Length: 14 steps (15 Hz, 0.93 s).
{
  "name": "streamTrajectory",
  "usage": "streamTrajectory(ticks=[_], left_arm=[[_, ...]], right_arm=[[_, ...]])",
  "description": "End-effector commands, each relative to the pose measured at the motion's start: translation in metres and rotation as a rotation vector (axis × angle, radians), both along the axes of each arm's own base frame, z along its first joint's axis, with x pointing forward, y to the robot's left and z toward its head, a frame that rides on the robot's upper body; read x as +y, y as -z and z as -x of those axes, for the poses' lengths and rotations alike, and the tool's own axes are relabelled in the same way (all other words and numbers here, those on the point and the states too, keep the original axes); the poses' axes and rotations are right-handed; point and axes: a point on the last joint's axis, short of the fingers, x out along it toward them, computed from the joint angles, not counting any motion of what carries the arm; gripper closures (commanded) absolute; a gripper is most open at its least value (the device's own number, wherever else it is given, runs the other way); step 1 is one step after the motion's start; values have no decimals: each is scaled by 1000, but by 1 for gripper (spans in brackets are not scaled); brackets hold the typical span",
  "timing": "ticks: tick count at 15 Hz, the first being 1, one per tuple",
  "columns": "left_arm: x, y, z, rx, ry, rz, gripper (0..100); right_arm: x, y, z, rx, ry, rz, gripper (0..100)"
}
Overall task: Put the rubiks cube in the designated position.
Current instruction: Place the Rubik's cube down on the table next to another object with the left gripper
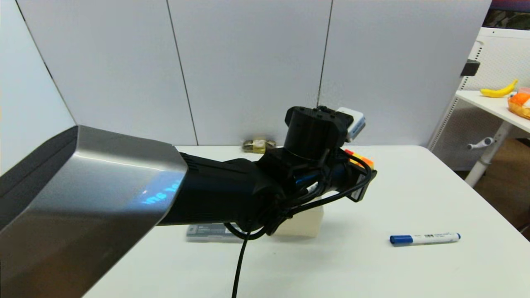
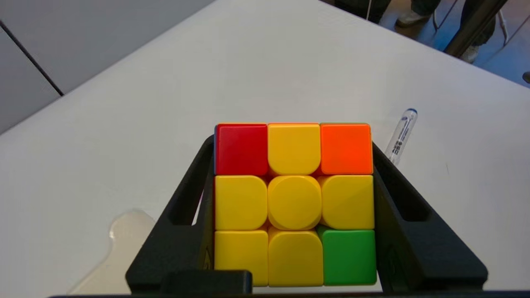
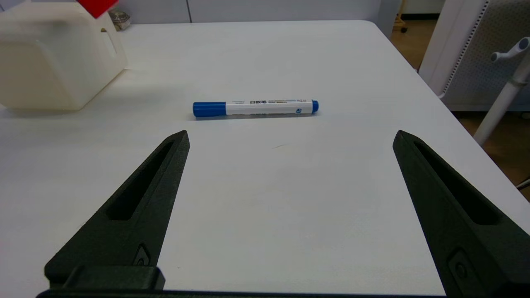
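The left gripper (image 2: 294,207) is clamped on the cube (image 2: 294,203), one black finger (image 2: 190,215) pressed on each of two opposite sides. In the left wrist view the face turned to the camera is mostly yellow, with a red, a yellow and an orange square in the row nearest the fingertips and a green square in one corner of the row nearest the wrist. The cube is held up in the air, off the table (image 2: 165,103), with bare white tabletop spread out beyond it.

In the head view the left arm (image 1: 215,190) reaches across the middle of the picture, and only a red and orange edge of the cube (image 1: 359,159) shows past the wrist. It hangs above the cream box (image 1: 304,221), which stands on the table under the arm. A flat grey case (image 1: 207,232) lies just beside the box on the robot's left, partly hidden by the arm.

The right gripper (image 3: 290,136) hovers low over the table on the robot's right with its fingers (image 3: 149,194) spread wide apart and nothing between them. A blue-capped marker (image 3: 255,108) lies on the table just beyond its fingertips, to the right of the box and well apart from it. A small yellowish thing (image 1: 259,145) sits at the far edge by the wall; what it is cannot be told
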Motion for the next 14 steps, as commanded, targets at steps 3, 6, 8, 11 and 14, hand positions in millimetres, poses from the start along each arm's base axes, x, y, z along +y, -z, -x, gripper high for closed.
streamTrajectory(ticks=[3,6,8,11,14], left_arm=[[-5,22,-3,46,-3,-63,100],[-7,24,-4,50,-1,-68,100],[-7,26,-4,53,-1,-73,100],[-10,32,-7,58,-3,-79,100],[-11,31,-7,56,-1,-80,0]], right_arm=[[0,1,0,4,0,0,0],[0,1,0,4,0,0,0],[0,1,0,4,0,0,0],[0,1,0,4,0,0,0],[0,1,0,4,0,0,0]])
